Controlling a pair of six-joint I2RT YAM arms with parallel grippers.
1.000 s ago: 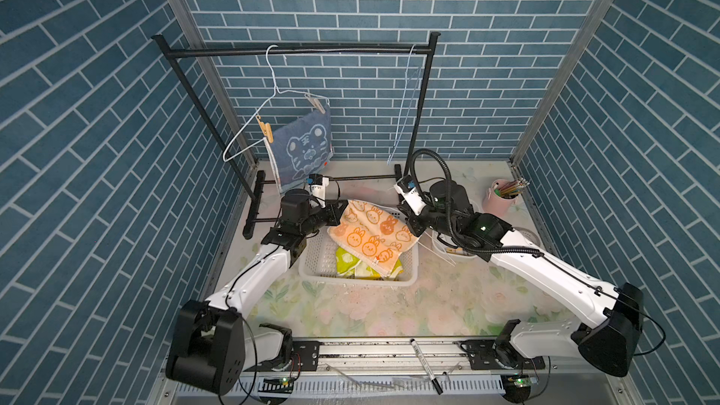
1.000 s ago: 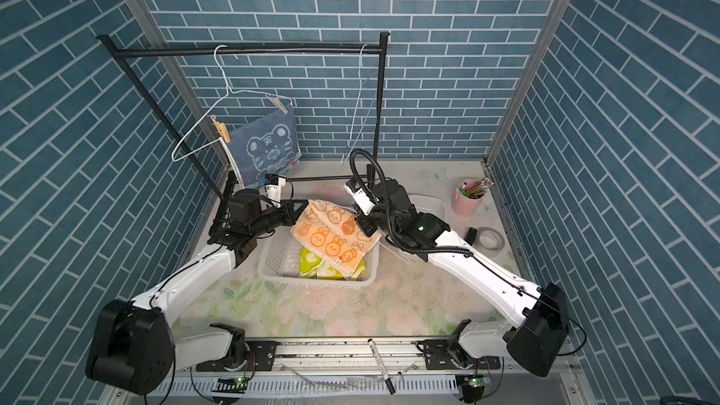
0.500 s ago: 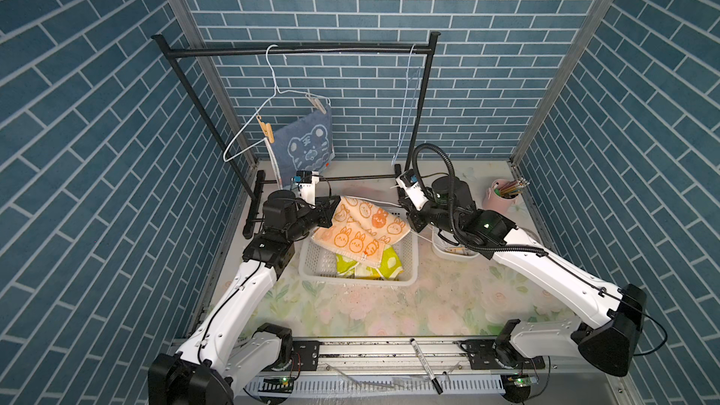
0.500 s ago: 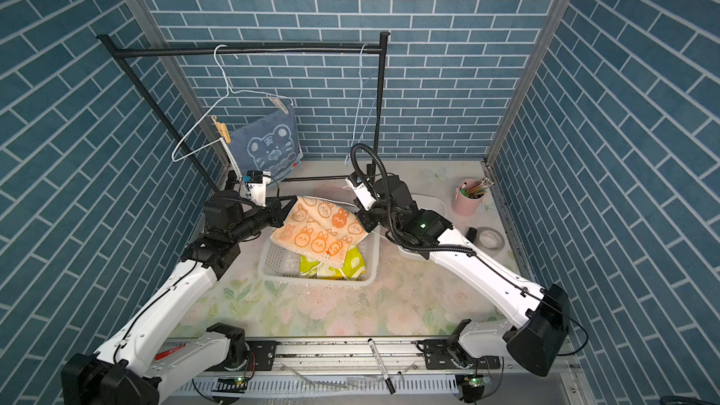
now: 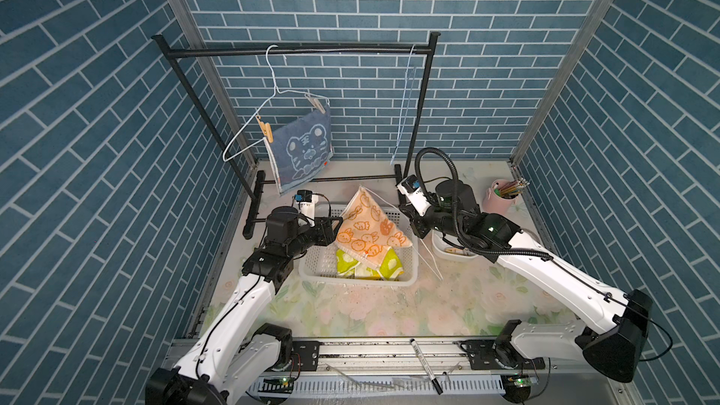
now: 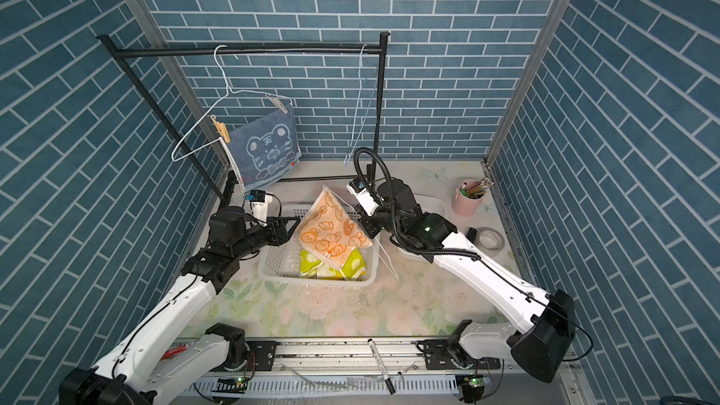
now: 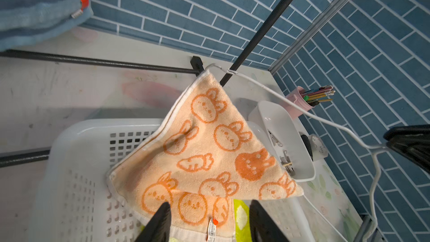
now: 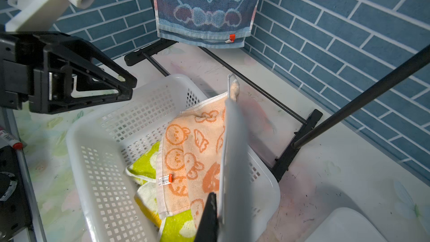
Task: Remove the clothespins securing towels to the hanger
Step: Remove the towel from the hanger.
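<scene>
My stereo head sits high above the front rail and looks down toward the back wall, so both top views share nearly the whole scene: both my arms, the white basket (image 5: 352, 280) and the black rack (image 5: 350, 49). My left wrist camera sits close over the basket, looking past my left gripper (image 7: 209, 203) across the orange towel (image 7: 209, 150) to the pink cup (image 7: 296, 103). My right wrist camera looks in from the other side, close along the white hanger (image 8: 228, 87) toward the blue towel (image 8: 204, 8), sharing the basket and orange towel.
</scene>
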